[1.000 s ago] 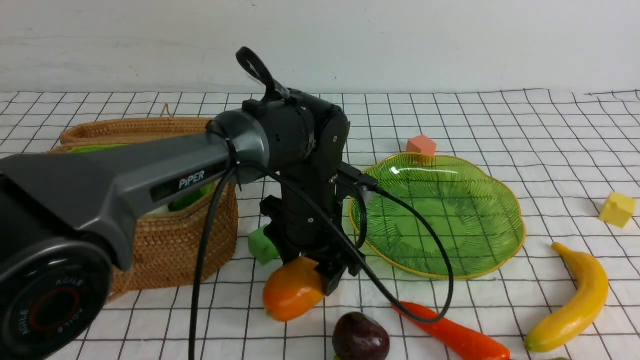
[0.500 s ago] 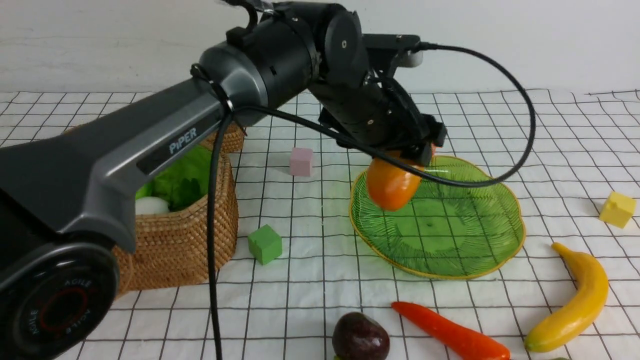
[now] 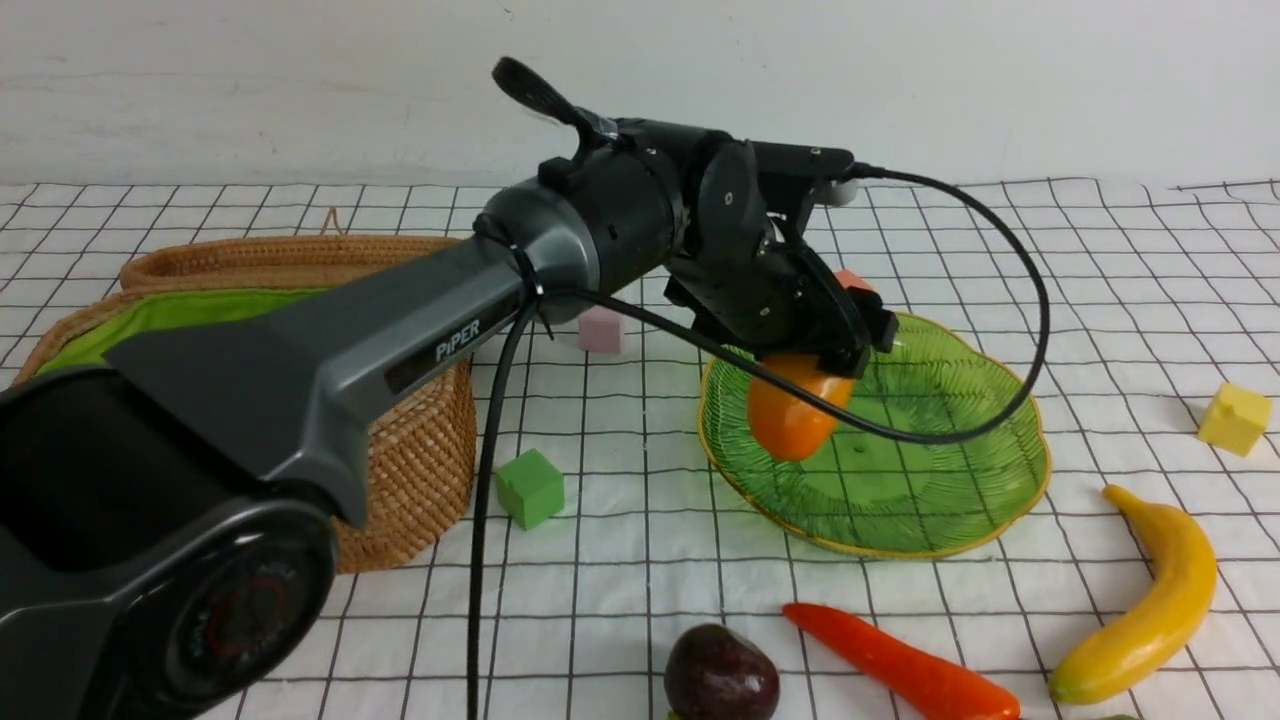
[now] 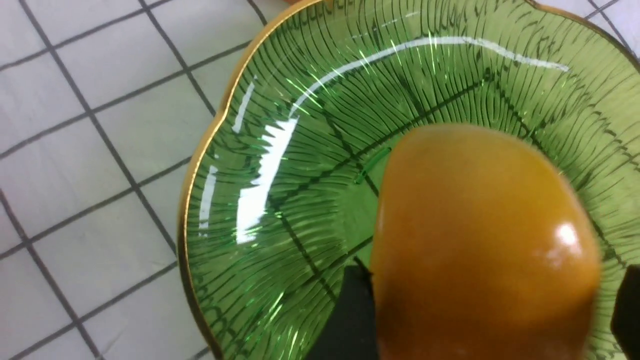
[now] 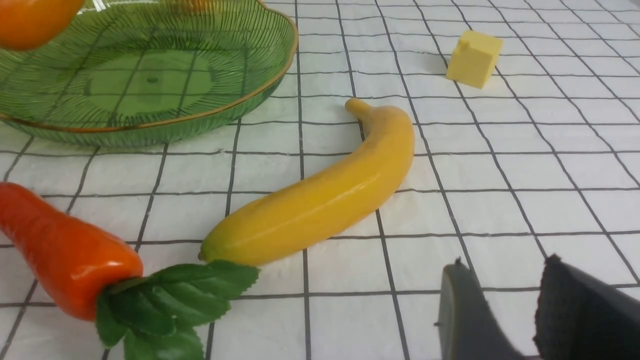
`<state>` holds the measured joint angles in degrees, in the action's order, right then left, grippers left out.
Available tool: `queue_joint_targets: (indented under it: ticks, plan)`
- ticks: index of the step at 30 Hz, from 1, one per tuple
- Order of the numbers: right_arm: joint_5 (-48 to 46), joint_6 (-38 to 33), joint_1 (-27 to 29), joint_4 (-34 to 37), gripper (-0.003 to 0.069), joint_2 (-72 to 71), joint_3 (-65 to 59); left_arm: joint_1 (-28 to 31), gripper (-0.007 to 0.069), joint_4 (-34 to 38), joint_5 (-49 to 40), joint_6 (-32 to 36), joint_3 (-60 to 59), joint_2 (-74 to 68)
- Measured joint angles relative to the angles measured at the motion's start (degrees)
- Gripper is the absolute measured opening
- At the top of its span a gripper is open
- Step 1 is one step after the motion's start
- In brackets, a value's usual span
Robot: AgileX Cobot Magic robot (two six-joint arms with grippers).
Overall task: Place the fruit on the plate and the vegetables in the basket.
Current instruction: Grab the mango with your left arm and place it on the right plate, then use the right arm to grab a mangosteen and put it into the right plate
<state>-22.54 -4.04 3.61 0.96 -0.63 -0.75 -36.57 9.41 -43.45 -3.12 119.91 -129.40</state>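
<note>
Front view: the mango has moved from the tabletop to over the green glass plate, beneath the left end effector; its placing seems nearly done.

Left wrist view: the jaws have spread, a gap showing beside the mango, apparently releasing it.

Right wrist view: the right end effector stands partly open, gripping nothing.

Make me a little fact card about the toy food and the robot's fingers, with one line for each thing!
mango: between the left fingers, over the plate; can't tell if it touches the plate
left fingers: open, with a gap on one side of the mango
right fingers: open, nothing between them
banana: on the table, off the plate
purple fruit: on the table
carrot: on the table, not in the basket
</note>
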Motion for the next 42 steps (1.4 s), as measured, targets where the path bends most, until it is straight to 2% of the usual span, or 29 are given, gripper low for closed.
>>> queue_joint_targets:
  ticks: [4, 6, 9, 12, 15, 18, 20, 22, 25, 26, 27, 28, 31, 35, 42]
  plan:
    - [0.00, 0.00, 0.00, 0.00, 0.0244, 0.00, 0.00, 0.00, 0.0668, -1.05, -4.08, 0.00, 0.00, 1.88]
    - [0.00, 0.00, 0.00, 0.00, 0.0244, 0.00, 0.00, 0.00, 0.0660, -3.84, -10.50, 0.00, 0.91, 4.57]
    - [0.00, 0.00, 0.00, 0.00, 0.0244, 0.00, 0.00, 0.00, 0.0602, -8.92, -22.45, 0.00, 2.75, 10.70]
    - [0.00, 0.00, 0.00, 0.00, 0.0244, 0.00, 0.00, 0.00, 0.0528, -12.37, -26.62, -1.43, 2.56, 17.93]
    - [0.00, 0.00, 0.00, 0.00, 0.0244, 0.00, 0.00, 0.05, 0.0411, -13.71, -27.44, -3.80, -1.21, 30.13]
    - [0.00, 0.00, 0.00, 0.00, 0.0244, 0.00, 0.00, 0.05, 0.0247, -14.25, -27.90, -4.38, -8.82, 45.35]
    - [0.00, 0.00, 0.00, 0.00, 0.0244, 0.00, 0.00, 0.05, 0.0165, -14.83, -27.97, -4.77, -15.29, 52.52]
    - [0.00, 0.00, 0.00, 0.00, 0.0244, 0.00, 0.00, 0.00, 0.0050, -15.62, -27.97, -7.06, -25.88, 66.64]
    - [0.00, 0.00, 0.00, 0.00, 0.0244, 0.00, 0.00, 0.00, -0.0012, -16.03, -27.59, -10.13, -34.25, 77.13]
    - [0.00, 0.00, 0.00, 0.00, 0.0244, 0.00, 0.00, 0.00, -0.0013, -15.81, -25.96, -12.96, -43.14, 85.30]
    - [0.00, 0.00, 0.00, 0.00, 0.0244, 0.00, 0.00, 0.00, -0.0013, -15.63, -25.64, -13.56, -45.29, 87.62]
    - [0.00, 0.00, 0.00, 0.00, 0.0244, 0.00, 0.00, 0.00, -0.0013, -14.04, -24.96, -15.63, -53.24, 96.07]
    - [0.00, 0.00, 0.00, 0.00, 0.0244, 0.00, 0.00, 0.00, -0.0013, -9.41, -24.96, -17.63, -65.63, 106.24]
    - [0.00, 0.00, 0.00, -0.04, 0.0244, 0.00, 0.00, 0.00, -0.0013, -6.48, -22.35, -18.00, -72.99, 111.67]
    - [0.07, 0.00, 0.00, -0.04, 0.0244, -0.05, 0.00, 0.00, -0.0013, -8.84, -14.77, -18.07, -77.75, 129.14]
